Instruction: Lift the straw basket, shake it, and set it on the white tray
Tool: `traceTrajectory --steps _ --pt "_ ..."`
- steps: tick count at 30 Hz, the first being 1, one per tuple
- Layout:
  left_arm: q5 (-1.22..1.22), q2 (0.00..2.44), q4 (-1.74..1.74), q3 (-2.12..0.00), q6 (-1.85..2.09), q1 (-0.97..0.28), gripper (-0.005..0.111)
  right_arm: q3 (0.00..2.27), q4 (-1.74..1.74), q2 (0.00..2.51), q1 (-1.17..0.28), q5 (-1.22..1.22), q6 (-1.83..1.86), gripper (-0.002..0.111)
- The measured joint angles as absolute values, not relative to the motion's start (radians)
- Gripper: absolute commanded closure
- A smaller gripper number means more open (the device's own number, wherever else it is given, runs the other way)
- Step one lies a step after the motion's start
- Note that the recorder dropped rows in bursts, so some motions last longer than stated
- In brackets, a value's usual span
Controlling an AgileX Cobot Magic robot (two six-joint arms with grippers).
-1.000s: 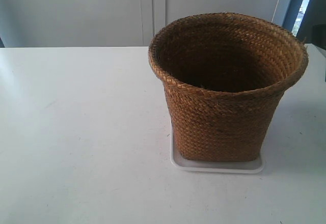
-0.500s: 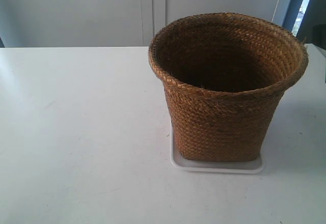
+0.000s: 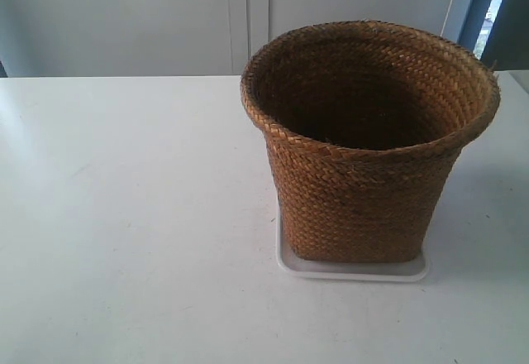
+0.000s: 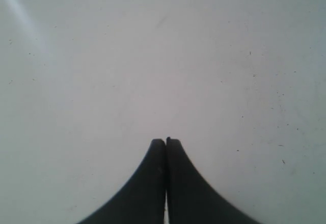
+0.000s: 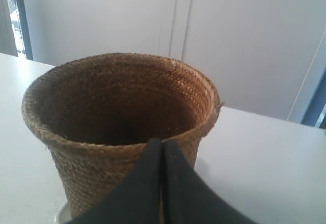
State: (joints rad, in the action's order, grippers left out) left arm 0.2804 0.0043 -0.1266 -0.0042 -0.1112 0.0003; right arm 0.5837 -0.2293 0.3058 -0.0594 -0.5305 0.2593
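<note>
Basket (image 3: 364, 174): upright on tray (image 3: 355, 271), at table's (image 3: 124, 215) 3 o'clock.
Left gripper (image 4: 166, 141): pressed together, empty.
Right gripper (image 5: 162, 142): pressed together, empty.
Risk: a careless swing could clip the rim and topple it.

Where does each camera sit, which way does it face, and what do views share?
Exterior: off the arms, above the table, looking down at the straw basket on the white tray; no robot parts.
Left wrist: looks down on the table; left gripper, jaws shut.
Right wrist: faces the basket's side; right gripper, jaws shut.
Shared: exterior and right wrist both show the basket.
</note>
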Motion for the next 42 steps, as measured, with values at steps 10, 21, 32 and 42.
traceTrajectory --steps 10,21,32,42 --pt "0.28 0.004 -0.127 -0.004 -0.111 0.0 0.107 0.163 0.104 0.135 -0.059 -0.313 -0.158 0.108" --pt "0.28 0.004 -0.127 -0.004 -0.111 0.0 0.107 0.006 0.13 0.021 -0.059 -0.31 -0.177 0.108" --pt "0.28 0.004 -0.127 -0.004 -0.111 0.0 0.107 0.006 0.132 0.007 -0.059 -0.331 -0.151 0.108" --pt "0.28 0.004 -0.127 -0.004 -0.111 0.0 0.107 0.006 0.132 0.007 -0.059 -0.335 -0.148 0.108"
